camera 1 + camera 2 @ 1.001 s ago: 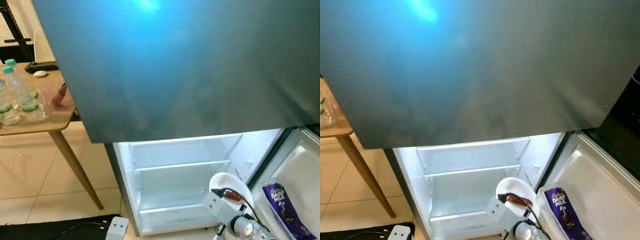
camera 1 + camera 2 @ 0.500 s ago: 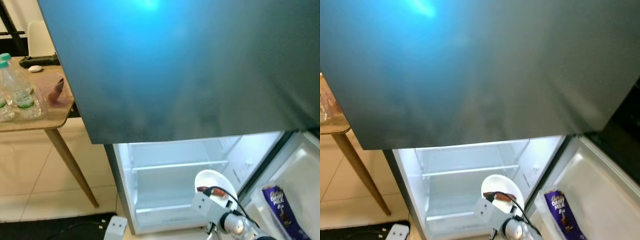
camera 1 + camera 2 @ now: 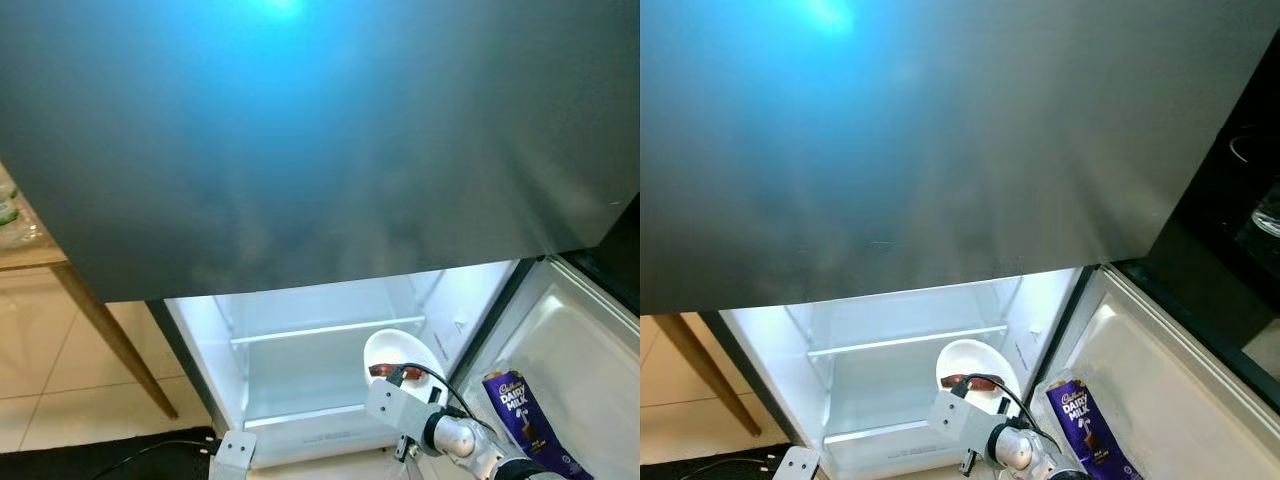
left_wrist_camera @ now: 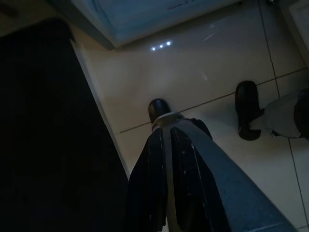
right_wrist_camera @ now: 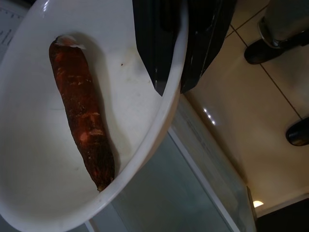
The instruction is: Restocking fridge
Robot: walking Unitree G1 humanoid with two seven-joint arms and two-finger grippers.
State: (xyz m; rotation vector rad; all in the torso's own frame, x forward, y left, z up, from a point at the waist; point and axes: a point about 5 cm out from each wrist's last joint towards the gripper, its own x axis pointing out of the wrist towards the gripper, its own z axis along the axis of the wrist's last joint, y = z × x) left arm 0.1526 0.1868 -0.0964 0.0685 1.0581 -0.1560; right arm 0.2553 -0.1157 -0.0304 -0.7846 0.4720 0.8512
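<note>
My right gripper point(image 5: 171, 89) is shut on the rim of a white bowl point(image 3: 400, 352), one finger inside and one outside. A long reddish-brown piece of food point(image 5: 82, 113) lies in the bowl. I hold the bowl in front of the open, lit lower compartment of the fridge point(image 3: 300, 370), just below its glass shelf point(image 3: 325, 330) and toward its right side. My left gripper point(image 4: 166, 145) hangs idle over the tiled floor with its fingers together.
The dark upper fridge door point(image 3: 300, 130) looms overhead. The open lower door point(image 3: 590, 340) stands at the right, a purple chocolate bar point(image 3: 520, 412) in its rack. A wooden table point(image 3: 40, 255) is at the left. A black mat lies on the floor.
The whole view has swung right, so the table has slid out to the left. The bowl has moved a little left and up, closer to the fridge opening.
</note>
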